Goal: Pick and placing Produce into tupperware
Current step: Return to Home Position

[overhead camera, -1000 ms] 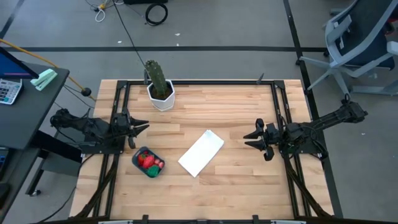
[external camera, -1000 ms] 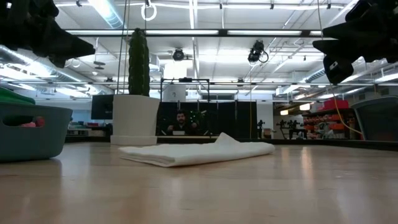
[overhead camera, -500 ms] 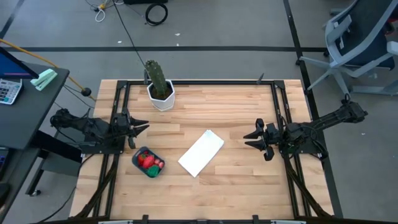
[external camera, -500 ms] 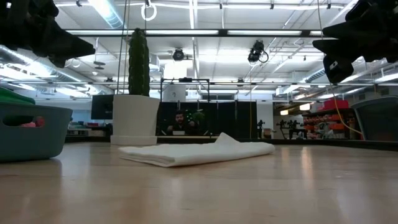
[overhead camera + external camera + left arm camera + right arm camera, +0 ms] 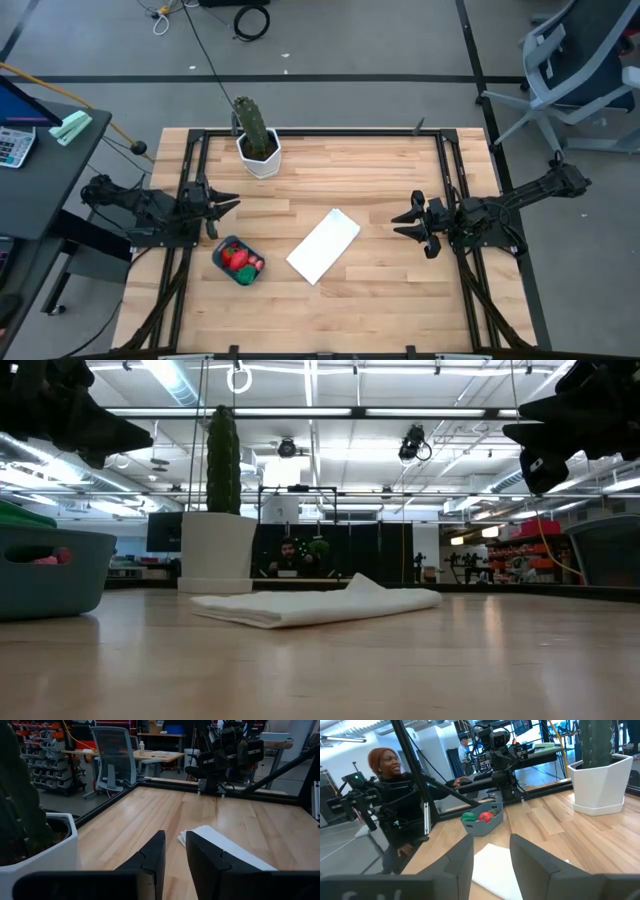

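Observation:
The teal tupperware (image 5: 238, 261) rests on its base near the table's left side, holding red produce (image 5: 238, 258) and a green piece (image 5: 247, 267); the right wrist view shows the tupperware (image 5: 482, 823) from the side with red produce (image 5: 486, 815) on top. My left gripper (image 5: 228, 206) hovers open just beyond the tub toward the far edge, touching nothing. My right gripper (image 5: 402, 222) waits open by the table's right side. In the low view the tupperware (image 5: 48, 572) sits at the left, and both grippers hang above the table.
A white folded cloth (image 5: 323, 246) lies on the table's middle. A tall green cactus in a white hexagonal pot (image 5: 259, 152) stands near the far edge. A person (image 5: 395, 785) sits beyond the table's left side. An office chair (image 5: 580, 70) stands off the table's far right corner.

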